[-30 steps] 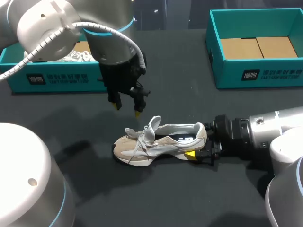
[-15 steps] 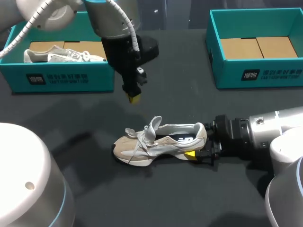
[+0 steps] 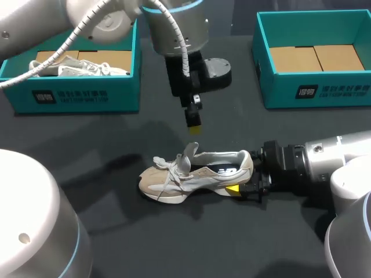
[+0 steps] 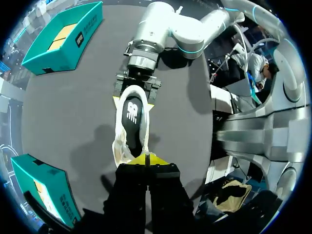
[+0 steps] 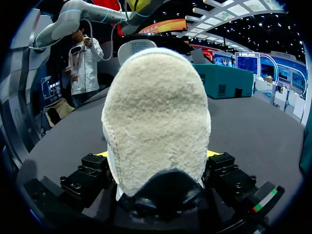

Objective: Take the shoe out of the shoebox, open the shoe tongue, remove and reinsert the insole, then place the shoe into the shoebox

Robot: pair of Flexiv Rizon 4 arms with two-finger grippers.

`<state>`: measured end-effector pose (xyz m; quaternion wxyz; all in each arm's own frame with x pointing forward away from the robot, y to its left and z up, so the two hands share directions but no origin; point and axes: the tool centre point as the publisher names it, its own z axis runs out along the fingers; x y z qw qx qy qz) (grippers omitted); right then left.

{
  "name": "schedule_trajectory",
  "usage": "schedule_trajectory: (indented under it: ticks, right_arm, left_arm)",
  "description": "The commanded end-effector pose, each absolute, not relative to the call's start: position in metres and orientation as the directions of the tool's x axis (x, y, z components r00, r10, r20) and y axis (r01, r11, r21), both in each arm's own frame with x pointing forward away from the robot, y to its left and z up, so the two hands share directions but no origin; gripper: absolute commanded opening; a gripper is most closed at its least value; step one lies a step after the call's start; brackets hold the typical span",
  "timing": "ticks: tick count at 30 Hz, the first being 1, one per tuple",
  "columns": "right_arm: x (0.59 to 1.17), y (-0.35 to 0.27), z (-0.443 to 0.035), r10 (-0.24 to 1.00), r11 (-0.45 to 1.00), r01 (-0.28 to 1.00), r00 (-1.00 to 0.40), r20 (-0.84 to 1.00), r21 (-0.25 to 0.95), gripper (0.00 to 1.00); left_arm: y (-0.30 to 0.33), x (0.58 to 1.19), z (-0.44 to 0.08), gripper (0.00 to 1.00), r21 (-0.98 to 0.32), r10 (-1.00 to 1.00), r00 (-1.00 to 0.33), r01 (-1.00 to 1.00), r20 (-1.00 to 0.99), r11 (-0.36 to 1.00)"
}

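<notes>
A beige and white shoe [image 3: 174, 176] lies on its sole on the black table, toe to the left, tongue and laces raised. Its dark insole [image 4: 132, 114] shows inside. My right gripper [image 3: 243, 178] sits at the heel, one finger on each side, shut on it. In the right wrist view the fuzzy heel [image 5: 156, 117] stands between the fingers and hides most of the table ahead. My left gripper [image 3: 193, 128] hangs just above the tongue with its yellow tips pressed together, holding nothing. In the left wrist view the left gripper [image 4: 146, 158] is right over the shoe's [image 4: 122, 146] tongue.
A teal shoebox [image 3: 75, 95] at the back left holds another pale shoe [image 3: 75, 68]. A second teal shoebox [image 3: 324, 90] at the back right shows only its cardboard floor. Black table surface lies in front of the shoe.
My left gripper has shut and swung to the right, from beside the left box to just above the shoe's tongue. The shoe and the right arm have not moved.
</notes>
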<state>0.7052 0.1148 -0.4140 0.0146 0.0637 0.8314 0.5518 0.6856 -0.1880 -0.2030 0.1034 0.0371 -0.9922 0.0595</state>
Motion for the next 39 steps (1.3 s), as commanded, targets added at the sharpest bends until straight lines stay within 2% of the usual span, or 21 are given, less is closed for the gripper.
schedule_trajectory:
  ticks: [1,5,12,14,26,29,39]
  right_arm:
    - [0.705,0.115,-0.413,0.123,0.387,0.090,-0.991,0.046,0.918,0.00]
    - [0.705,0.115,-0.413,0.123,0.387,0.090,-0.991,0.046,0.918,0.00]
    - [0.705,0.115,-0.413,0.123,0.387,0.090,-0.991,0.046,0.918,0.00]
    - [0.705,0.115,-0.413,0.123,0.387,0.090,-0.991,0.046,0.918,0.00]
    - [0.705,0.115,-0.413,0.123,0.387,0.090,-0.991,0.046,0.918,0.00]
    - [0.705,0.115,-0.413,0.123,0.387,0.090,-0.991,0.046,0.918,0.00]
    - [0.705,0.115,-0.413,0.123,0.387,0.090,-0.991,0.046,0.918,0.00]
  left_arm:
    - [-0.195,0.690,-0.203,0.00,-0.123,0.103,-0.975,0.080,0.195,0.989]
    - [-0.195,0.690,-0.203,0.00,-0.123,0.103,-0.975,0.080,0.195,0.989]
    - [-0.221,0.677,-0.252,0.00,-0.162,0.170,-0.965,0.139,0.197,0.977]
    - [-0.225,0.676,-0.264,0.00,-0.186,0.175,-0.974,0.147,0.142,0.972]
    - [-0.225,0.676,-0.264,0.00,-0.186,0.175,-0.974,0.147,0.142,0.972]
    - [-0.235,0.678,-0.287,0.00,-0.149,0.158,-0.980,0.139,0.122,0.979]
    - [-0.242,0.683,-0.325,0.00,-0.145,0.128,-0.979,0.105,0.160,0.984]
